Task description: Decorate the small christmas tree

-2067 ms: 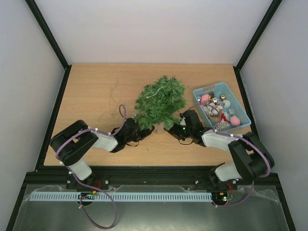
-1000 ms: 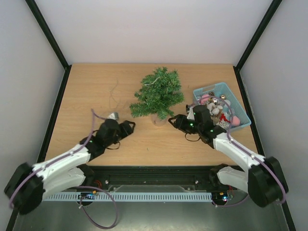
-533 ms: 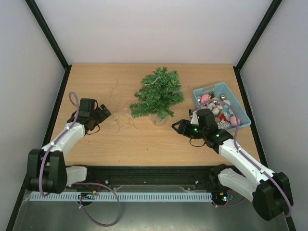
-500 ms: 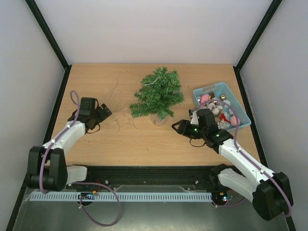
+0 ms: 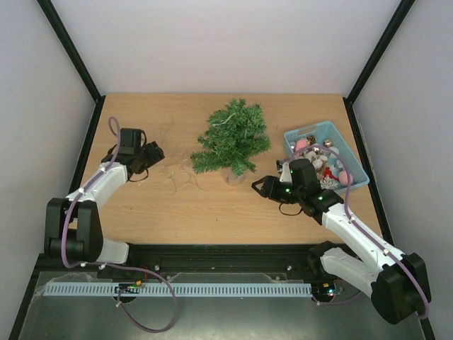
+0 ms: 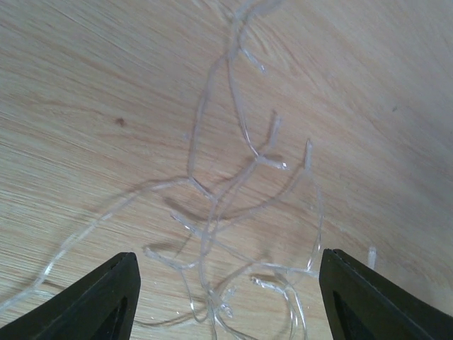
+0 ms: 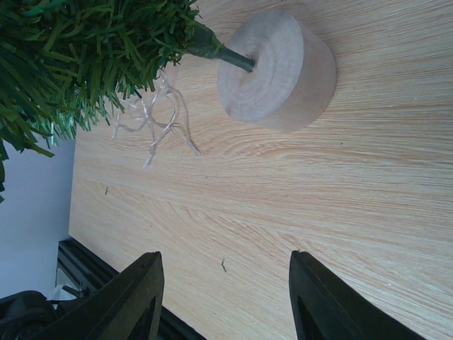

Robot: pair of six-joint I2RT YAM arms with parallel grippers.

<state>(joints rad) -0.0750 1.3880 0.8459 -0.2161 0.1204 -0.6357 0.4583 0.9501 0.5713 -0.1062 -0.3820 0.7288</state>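
Observation:
The small christmas tree [image 5: 232, 137] stands upright mid-table on its round wooden base [image 5: 233, 174]. A thin clear light strand [image 5: 177, 170] lies loose on the wood to its left. My left gripper [image 5: 154, 157] is open just left of the strand. In the left wrist view the tangled strand [image 6: 226, 191] lies flat on the table ahead of and between the open left gripper [image 6: 226, 294], untouched. My right gripper [image 5: 259, 188] is open, right of the base and apart from it. The right wrist view shows the base [image 7: 279, 67], the needles [image 7: 71, 57] and a strand loop [image 7: 156, 120] beyond the empty right gripper [image 7: 223, 287].
A light-blue basket [image 5: 358, 167] of ornaments sits at the right edge, behind my right arm. Black frame posts [image 5: 71, 51] border the table, and white walls close the back and sides.
The left arm swung out to the left and back, away from the tree base and over to the loose strand. The right gripper backed slightly away from the base. The tree now stands upright.

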